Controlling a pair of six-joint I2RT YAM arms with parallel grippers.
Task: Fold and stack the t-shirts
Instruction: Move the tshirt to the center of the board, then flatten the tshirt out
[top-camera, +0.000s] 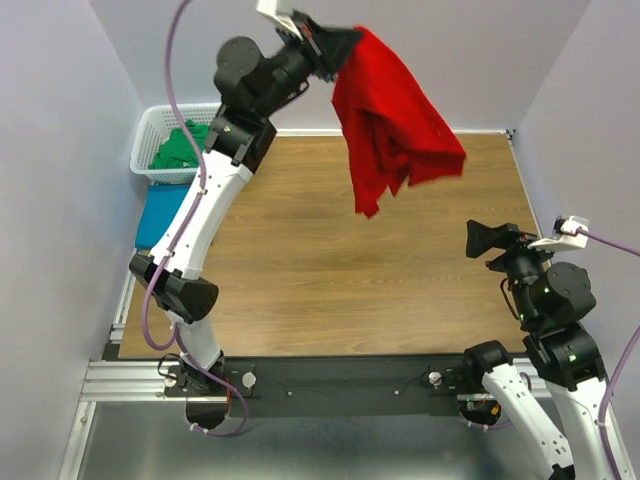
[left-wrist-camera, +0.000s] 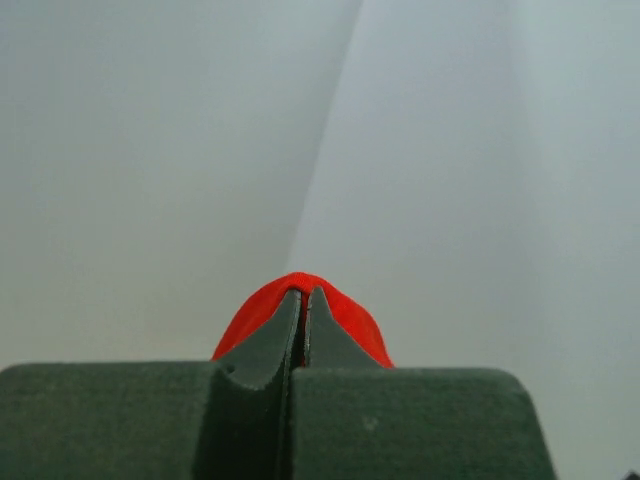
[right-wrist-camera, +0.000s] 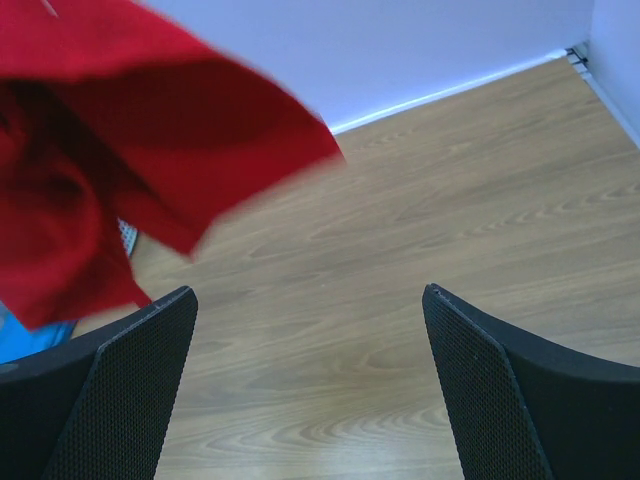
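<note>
Shirt first: your red t-shirt (top-camera: 395, 120) hangs in the air toward 12 o'clock over the table (top-camera: 330, 290). It is bunched and crumpled, and its lowest tip dangles above the far half of the wood without touching it. Your left gripper (top-camera: 325, 48) has it pinched at the top. In the left wrist view the 2 fingers (left-wrist-camera: 265, 340) sit pressed together, with a red fold squeezed between them and bulging past the tips. The left arm (top-camera: 200, 215) is raised high, reaching up and toward 1 o'clock from its base.

Your right gripper (top-camera: 487, 238) sits at 3 o'clock, near the table's right edge, and holds nothing. Its fingers (right-wrist-camera: 130, 380) are spread wide with bare wood between them, and in that wrist view the red cloth hangs ahead toward 10 o'clock.

At 10 o'clock of the table the white lattice basket (top-camera: 148, 135) holds the green t-shirt (top-camera: 180, 150) in a heap. Just at 6 o'clock of the basket, the teal blue t-shirt (top-camera: 158, 212) lies at the table's left edge, partly hidden behind the left arm.
</note>
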